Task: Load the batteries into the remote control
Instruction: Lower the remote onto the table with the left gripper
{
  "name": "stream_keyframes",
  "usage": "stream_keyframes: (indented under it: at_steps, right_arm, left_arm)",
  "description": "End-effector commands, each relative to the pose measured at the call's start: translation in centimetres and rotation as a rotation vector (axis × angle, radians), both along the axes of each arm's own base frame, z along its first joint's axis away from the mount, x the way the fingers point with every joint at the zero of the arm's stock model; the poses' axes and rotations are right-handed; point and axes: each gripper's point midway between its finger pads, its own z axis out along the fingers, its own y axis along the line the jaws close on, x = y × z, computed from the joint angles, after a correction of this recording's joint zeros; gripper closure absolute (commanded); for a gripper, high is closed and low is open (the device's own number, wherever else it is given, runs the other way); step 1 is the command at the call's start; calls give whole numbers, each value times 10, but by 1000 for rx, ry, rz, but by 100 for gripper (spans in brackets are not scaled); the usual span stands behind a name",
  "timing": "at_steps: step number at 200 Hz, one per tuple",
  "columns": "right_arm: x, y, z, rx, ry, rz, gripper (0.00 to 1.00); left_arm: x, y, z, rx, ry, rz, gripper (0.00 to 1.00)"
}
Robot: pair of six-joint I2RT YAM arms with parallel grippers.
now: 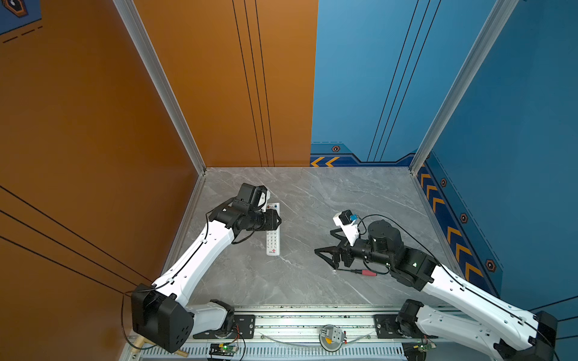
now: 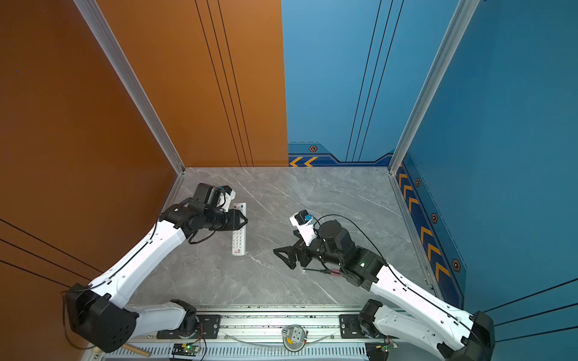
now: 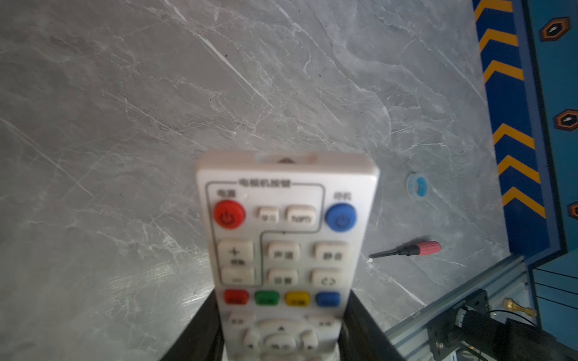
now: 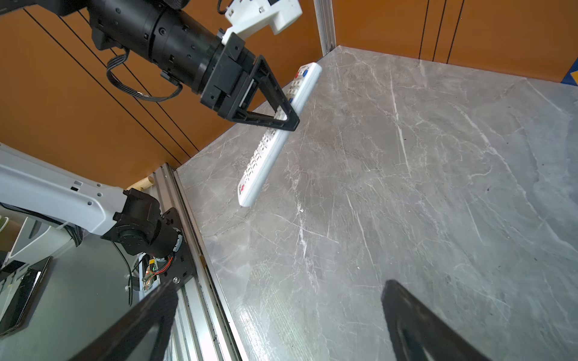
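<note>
Remote control [image 3: 284,237] takes up the lower middle of the left wrist view, buttons facing the lens, with the round red and blue buttons at the end away from the fingers. Left gripper [image 1: 277,220] has it pinched across its width, one black finger [image 3: 200,331] on each long edge, closer to the coloured-button end than the logo end.

In both top views its long axis runs almost straight far-to-near over the left part of the grey marble table [image 1: 328,193]. The coloured-button end points at the back wall, the red-logo end points toward the rail at the front, and the button face is up. It's not resting on the marble but held well clear of it.

Right gripper [image 1: 323,242] hangs over the right-centre of the table, jaws spread wide with nothing between them, well apart from the remote. Just beside it on the near side, a red-handled screwdriver [image 1: 362,272] lies flat on the table.
</note>
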Motion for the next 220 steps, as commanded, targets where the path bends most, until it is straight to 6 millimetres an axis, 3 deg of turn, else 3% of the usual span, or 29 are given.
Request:
stream_keyframes:
  at_steps: [1,113,170,220]
  right_arm:
    - [0,-2,-9,-48,-13,-7,0]
    - [6,11,-32,-128,-5,-17,0]
    - [2,23,-42,-168,-13,2,0]
    - [1,18,-46,-175,-17,-13,0]
  left_arm:
    - [6,13,-2,86,2,15,90]
    - [16,29,-80,256,161,50,90]
    - [25,28,-104,283,210,53,89]
    - [29,28,-132,322,283,36,89]
